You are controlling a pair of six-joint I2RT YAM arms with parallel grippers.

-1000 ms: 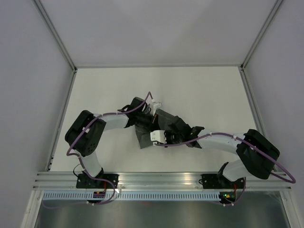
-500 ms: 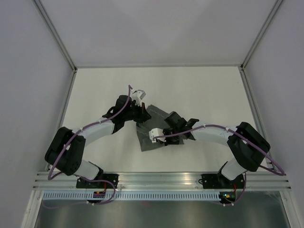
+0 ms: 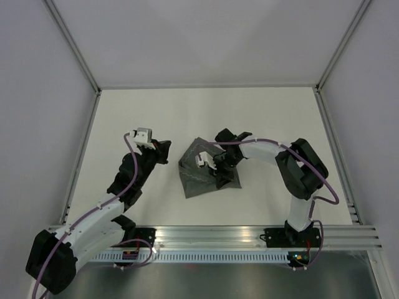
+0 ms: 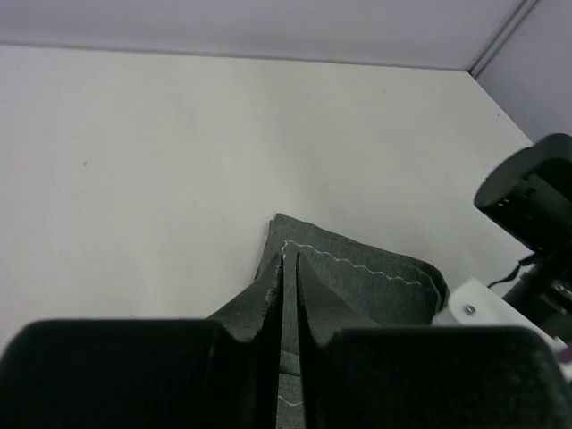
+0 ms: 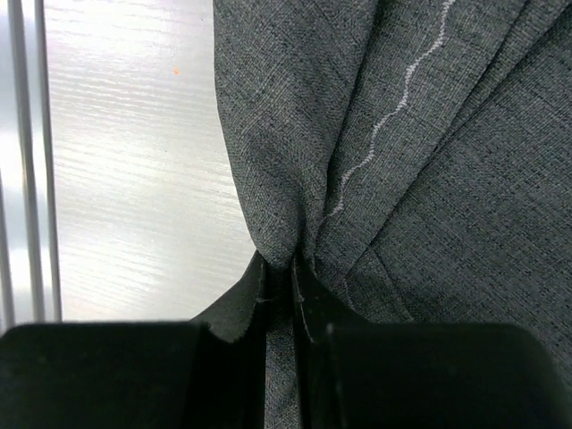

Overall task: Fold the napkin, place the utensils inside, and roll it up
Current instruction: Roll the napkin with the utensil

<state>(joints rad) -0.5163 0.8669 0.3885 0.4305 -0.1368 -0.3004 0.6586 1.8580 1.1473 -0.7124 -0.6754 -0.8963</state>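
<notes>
R gripper [image 5: 281, 268]: jaws are seen clamped tight on a pinch of the napkin [image 3: 196, 180]. Cloth is gathered into the fingertips, w/ folds fanning out from the pinch. A pale wavy stitch line [image 5: 393, 98] is noted running diag. across one fold in R wrist view. Fabric is recorded as dk grey and felt-like, fine weave visible close up.

L gripper [image 4: 288, 259]: fingers are pressed together, only a thin slit left betw. them; nothing is seen held. In top view it is found to the L of the napkin, apart from its L edge, tips pointed toward the cloth.

Napkin position: approx. centre of the table [image 3: 262, 112], betw. the two grippers, w/ R gripper over its R half. Outline is seen as irregular: rumpled, layers doubled over, pointed at the far end, not lying flat. In L wrist view a folded upper layer is noted w/ the stitch line running near its edge, its corner just beyond the L fingertips.

A metal rail [image 5: 27, 161] is visible at the L edge of R wrist view, beside the pale table surface.
</notes>
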